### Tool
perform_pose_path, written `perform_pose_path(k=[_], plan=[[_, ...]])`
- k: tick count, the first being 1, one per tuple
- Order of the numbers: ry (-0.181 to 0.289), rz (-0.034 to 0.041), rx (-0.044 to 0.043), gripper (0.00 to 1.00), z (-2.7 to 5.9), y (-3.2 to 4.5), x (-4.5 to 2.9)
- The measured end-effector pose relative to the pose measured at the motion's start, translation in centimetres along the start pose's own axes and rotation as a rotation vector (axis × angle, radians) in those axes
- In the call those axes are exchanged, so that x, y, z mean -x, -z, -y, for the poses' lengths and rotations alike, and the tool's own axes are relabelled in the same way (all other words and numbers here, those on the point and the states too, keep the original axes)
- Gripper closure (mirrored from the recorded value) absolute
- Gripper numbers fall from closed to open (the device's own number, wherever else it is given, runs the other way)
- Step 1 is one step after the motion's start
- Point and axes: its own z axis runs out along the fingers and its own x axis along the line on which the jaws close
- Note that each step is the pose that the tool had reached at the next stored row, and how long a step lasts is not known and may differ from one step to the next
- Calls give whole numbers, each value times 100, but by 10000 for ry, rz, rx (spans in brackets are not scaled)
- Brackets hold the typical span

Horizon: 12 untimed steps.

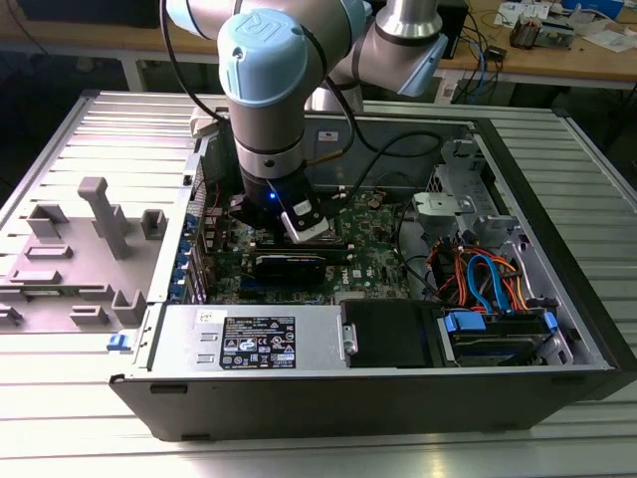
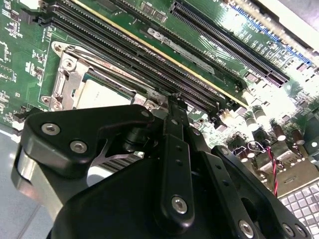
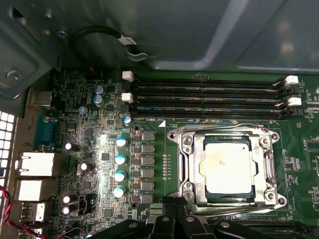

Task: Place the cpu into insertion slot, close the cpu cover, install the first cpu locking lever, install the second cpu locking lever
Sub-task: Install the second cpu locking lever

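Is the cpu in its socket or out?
In. The cpu lies flat inside the socket, with the metal cover framing it.

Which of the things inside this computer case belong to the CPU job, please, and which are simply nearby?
Job: dull silver square cpu, seated in the insertion slot; silver-grey metal cpu cover, closed; black gripper.
Nearby: long black memory slots; orange and blue cables; grey plastic fixture.
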Motion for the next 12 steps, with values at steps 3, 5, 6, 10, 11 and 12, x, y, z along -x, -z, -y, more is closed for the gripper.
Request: perform_pose_path(k=[3, 5, 6, 10, 11, 12], plan=[[0, 1, 0, 89, -1, 6, 0], [0, 1, 0, 89, -4, 21, 1], [0, 2, 2, 89, -4, 21, 1], [-2, -1, 41, 89, -4, 24, 1], [-3, -1, 66, 89, -4, 23, 1], [-3, 1, 88, 89, -4, 23, 1]])
